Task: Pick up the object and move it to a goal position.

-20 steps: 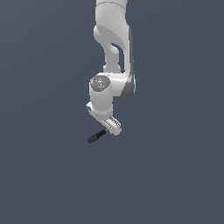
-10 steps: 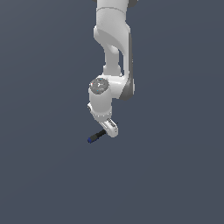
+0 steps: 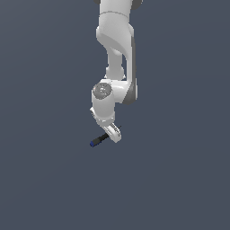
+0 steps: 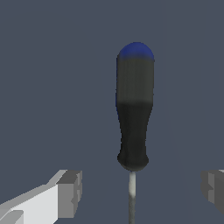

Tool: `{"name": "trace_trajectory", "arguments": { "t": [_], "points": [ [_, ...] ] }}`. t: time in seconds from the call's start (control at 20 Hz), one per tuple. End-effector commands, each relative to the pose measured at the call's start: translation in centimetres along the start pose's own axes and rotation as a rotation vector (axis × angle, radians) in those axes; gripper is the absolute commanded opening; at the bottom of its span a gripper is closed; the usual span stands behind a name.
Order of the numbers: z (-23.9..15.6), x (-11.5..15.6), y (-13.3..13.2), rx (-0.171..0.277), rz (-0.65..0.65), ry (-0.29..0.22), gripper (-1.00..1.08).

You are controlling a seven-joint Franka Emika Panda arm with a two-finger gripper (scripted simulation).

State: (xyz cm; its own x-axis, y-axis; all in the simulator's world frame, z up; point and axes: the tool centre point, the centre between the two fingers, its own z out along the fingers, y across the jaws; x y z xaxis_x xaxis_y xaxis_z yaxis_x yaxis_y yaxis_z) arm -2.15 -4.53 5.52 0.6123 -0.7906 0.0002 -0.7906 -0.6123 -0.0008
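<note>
The object is a small screwdriver with a black handle [image 4: 133, 118], a blue end cap [image 4: 135, 50] and a thin grey shaft [image 4: 131, 197]. It lies on the dark grey floor. In the exterior view its handle [image 3: 99, 139] sticks out from under the gripper [image 3: 111, 133] toward the exterior view's left. In the wrist view the gripper [image 4: 142, 190] is open. Its two fingers [image 4: 70, 192] stand well apart on either side of the shaft and do not touch it. The far end of the shaft is hidden.
The white arm [image 3: 117, 54] comes down from the top of the exterior view. Plain dark grey floor [image 3: 179, 179] lies all around, with nothing else on it.
The wrist has sunk slightly toward the screwdriver. The screwdriver has not moved. The fingers stay apart.
</note>
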Motion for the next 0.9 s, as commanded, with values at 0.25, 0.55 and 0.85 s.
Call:
{"name": "trace_trajectory", "arguments": {
  "t": [0.25,0.55,0.85],
  "points": [
    [3.3,-0.1,0.1,-0.001,0.004,0.000,1.00],
    [4.0,0.0,0.0,-0.001,0.004,0.000,-1.00],
    [4.0,0.0,0.0,-0.001,0.004,0.000,-1.00]
  ]
}}
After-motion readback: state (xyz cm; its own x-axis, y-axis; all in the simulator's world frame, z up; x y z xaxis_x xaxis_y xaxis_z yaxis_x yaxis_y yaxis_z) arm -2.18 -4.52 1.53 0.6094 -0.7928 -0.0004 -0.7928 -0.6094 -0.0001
